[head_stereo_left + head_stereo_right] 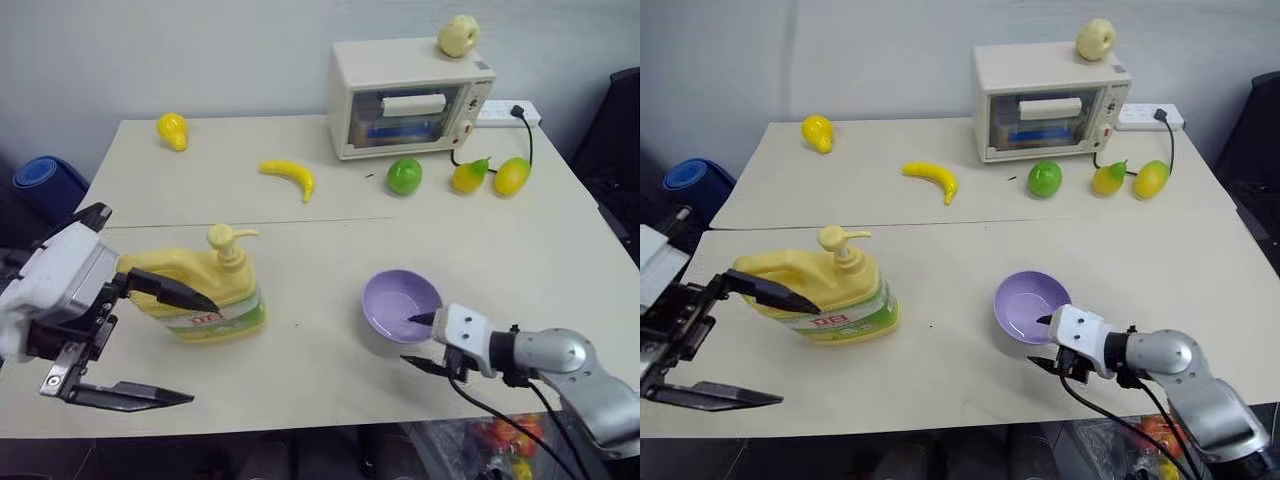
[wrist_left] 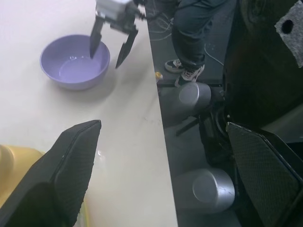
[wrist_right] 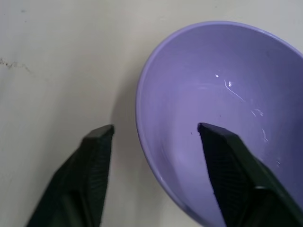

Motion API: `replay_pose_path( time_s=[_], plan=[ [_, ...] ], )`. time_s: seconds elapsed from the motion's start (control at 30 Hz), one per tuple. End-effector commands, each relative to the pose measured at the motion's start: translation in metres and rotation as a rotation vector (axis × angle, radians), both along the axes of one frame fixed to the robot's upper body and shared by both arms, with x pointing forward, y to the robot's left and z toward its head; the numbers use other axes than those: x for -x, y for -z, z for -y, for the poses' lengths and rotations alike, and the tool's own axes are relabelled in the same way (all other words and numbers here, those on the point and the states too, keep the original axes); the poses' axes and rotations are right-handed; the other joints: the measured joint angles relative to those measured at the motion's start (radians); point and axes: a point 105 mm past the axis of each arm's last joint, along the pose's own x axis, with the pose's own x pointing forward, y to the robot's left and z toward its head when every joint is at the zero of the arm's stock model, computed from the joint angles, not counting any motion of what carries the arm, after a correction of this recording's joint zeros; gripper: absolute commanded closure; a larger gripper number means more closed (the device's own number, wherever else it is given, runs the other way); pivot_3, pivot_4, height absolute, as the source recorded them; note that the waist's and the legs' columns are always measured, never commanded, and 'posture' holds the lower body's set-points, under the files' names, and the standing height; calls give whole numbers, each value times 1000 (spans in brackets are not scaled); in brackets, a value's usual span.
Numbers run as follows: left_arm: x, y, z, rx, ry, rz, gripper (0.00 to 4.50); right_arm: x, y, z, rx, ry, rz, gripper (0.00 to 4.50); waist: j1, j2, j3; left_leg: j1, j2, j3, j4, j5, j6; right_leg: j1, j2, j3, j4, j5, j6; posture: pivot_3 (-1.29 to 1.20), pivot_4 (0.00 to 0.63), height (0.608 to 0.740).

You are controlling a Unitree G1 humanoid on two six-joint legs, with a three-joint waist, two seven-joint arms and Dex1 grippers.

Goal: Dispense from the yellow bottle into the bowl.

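At R gripper (image 1: 418, 341), bowl (image 1: 400, 301) rim sits between half-open jaws, nothing clamped yet; bottle (image 1: 205, 292) at 9 o'clock, L gripper (image 1: 165, 345) wide open, empty.

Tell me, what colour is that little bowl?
Lavender purple, plain; the bowl shows best in the right wrist view.
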Motion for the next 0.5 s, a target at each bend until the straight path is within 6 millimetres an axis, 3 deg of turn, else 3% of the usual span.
replay_pose_path(
  time_s=[0.03, 0.17, 0.23, 0.43, 0.5],
  plan=[
    [-9, -3, 1, -17, 16, 32, 0, -4, 2, -6, 7, -13, 34, 1940, 0, 0, 0, 0, 0, 0, 0, 0, 0, 0, 0, 0, 2, 0, 0, 0, 150, 740],
    [-16, -10, 7, 7, 43, 56, 0, -9, 10, -7, 24, -19, 35, 2098, 0, -2, 0, -1, 0, 0, 2, 0, 1, 0, 1, 0, 3, 0, 0, 0, 150, 740],
    [-18, -11, 8, 10, 48, 61, 0, -11, 11, -6, 23, -17, 36, 2547, 0, -1, 0, -2, 0, 0, 2, -1, 1, 0, 1, 0, 3, 0, 0, 0, 150, 740],
    [-20, -7, 10, -1, 55, 59, 0, -14, 7, -2, 27, -24, 61, 4481, -1, -2, 0, -1, 1, 0, 3, -1, 1, 0, 1, 0, 3, 0, 0, 0, 150, 740],
    [-21, -7, 10, 0, 48, 61, 0, -13, 6, 0, 40, -38, 67, 4481, 0, -3, 0, -1, 1, 0, 3, -1, 1, 0, 2, 0, 3, 0, 0, 0, 150, 740]
  ],
)
